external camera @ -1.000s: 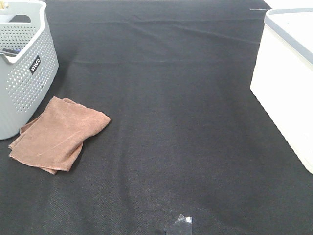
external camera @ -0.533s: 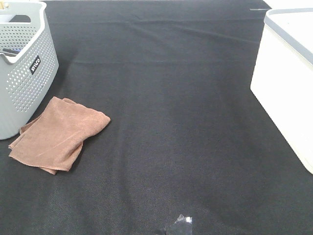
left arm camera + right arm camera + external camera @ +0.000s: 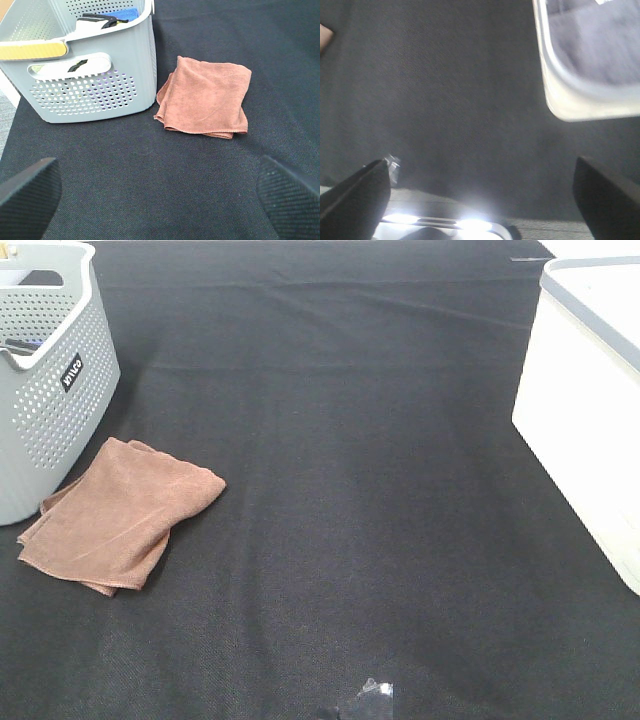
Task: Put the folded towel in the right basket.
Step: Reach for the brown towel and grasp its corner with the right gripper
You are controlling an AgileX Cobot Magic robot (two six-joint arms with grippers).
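- Two baskets bounded the work area in the high view: a grey perforated basket (image 3: 50, 390) at the far left and the white right basket (image 3: 585, 410) at the right edge, partly cut off by the frame.
- The folded towel (image 3: 120, 515) lay flat on the black desk (image 3: 360, 490) on the left side, well apart from the right basket.
- Its back corner sat just beside the foot of the grey basket; I could not tell whether they touched.
- The towel's layers were slightly offset, so a lower layer showed along its near and left edges.
- Between the towel and the right basket's wall I saw a broad stretch of open desk, with only a small shiny scrap (image 3: 368, 698) near the front edge.
- The right basket's grey rim stood above the desk, its white side wall facing the towel.
- The left arm's fingers (image 3: 27, 192) were spread wide and held nothing, raised above the desk with the towel (image 3: 205, 97) ahead of them and the grey basket (image 3: 100, 90) beside it.
- The right arm's fingers (image 3: 607, 192) were likewise spread wide and empty, with a corner of the right basket (image 3: 560, 95) ahead of them.
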